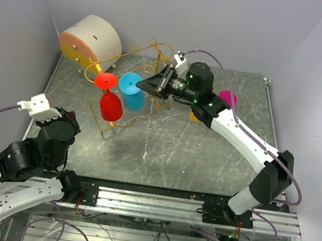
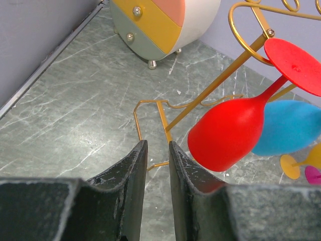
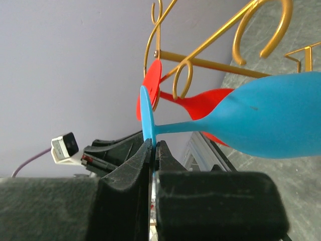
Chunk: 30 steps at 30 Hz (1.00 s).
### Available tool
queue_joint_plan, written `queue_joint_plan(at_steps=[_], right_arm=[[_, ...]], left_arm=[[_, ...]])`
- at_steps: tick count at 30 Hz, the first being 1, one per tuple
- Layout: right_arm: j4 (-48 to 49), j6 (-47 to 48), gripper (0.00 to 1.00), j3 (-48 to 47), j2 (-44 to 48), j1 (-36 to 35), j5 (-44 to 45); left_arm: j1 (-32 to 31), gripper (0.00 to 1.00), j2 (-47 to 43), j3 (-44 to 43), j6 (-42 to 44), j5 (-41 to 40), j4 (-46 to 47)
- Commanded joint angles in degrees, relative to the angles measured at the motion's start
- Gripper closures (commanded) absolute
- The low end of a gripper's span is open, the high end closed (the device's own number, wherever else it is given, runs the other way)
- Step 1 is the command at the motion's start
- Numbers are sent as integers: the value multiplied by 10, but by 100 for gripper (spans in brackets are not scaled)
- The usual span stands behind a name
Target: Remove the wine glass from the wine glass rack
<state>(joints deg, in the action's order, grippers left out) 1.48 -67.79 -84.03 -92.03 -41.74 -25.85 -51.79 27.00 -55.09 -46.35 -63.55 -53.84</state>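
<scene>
On a scuffed grey-green stone-pattern tabletop (image 1: 204,157) boxed in by plain pale lavender walls (image 1: 184,9), the right gripper (image 3: 152,144) reaches from the near right corner toward the far edge. Its jaws are pinched tight on the rim of the flat foot of a blue wine glass (image 3: 271,118). The glass hangs bowl-down at the scrolled end of the gold wire wine glass rack (image 2: 220,83), which stands toward the far left corner. The pictures do not settle whether its foot rests on the rails. Just beside it on the left-edge side, a red wine glass (image 2: 230,133) hangs upside down with its foot on the rails, its bowl overlapping the blue one in the left wrist view. A cream drum (image 1: 94,38) with an orange, yellow and pale green face sits in the far left corner, just behind the rack. A magenta glass (image 1: 228,97) and a yellow glass (image 1: 193,117) lie toward the far right, partly hidden by the right arm. The left gripper (image 2: 157,148) hovers over the near left corner, pointed at the rack's rectangular base. Its jaws stand a narrow slit apart and hold nothing. White scratches and specks mark the surface, and a metal rail (image 1: 154,203) runs along the near edge.
</scene>
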Motion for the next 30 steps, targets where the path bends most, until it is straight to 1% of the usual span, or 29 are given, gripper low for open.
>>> queue_joint_plan(at_steps=[1,3,4,5,6,7,8,10,13,15,19,23,26,30], right_arm=[[-35,55,100,18,53,2,-11],[-73,101,100,23,75,4,-6],[-97,136,100,18,84,4,-5],[-131,174,100,9,93,4,-3],[-169,223,100,-5,97,4,4],[-214,273,100,-21,103,4,12],[-258,321,100,-35,110,3,24],[-330,405,100,-49,136,2,69],[-384,501,100,-35,194,1,154],[-411,545,100,-29,227,0,193],[-442,608,100,-22,263,-5,250],[-388,661,100,42,319,-29,324],[-363,690,100,77,332,-80,427],[-354,723,100,84,315,-162,496]], left_arm=[[4,65,0,-3,7,1,21],[4,63,-3,2,22,9,36],[4,59,-6,6,33,18,48],[3,52,-9,12,47,29,64],[3,46,-11,17,57,49,82],[3,41,-12,22,60,74,96],[3,39,-10,27,63,105,112],[4,36,0,24,60,175,141],[4,34,38,-16,38,267,165],[3,34,73,-58,15,312,162],[4,32,143,-140,-41,393,155],[3,30,190,-179,-112,468,178],[4,29,219,-187,-154,511,209],[4,27,254,-185,-189,550,247]])
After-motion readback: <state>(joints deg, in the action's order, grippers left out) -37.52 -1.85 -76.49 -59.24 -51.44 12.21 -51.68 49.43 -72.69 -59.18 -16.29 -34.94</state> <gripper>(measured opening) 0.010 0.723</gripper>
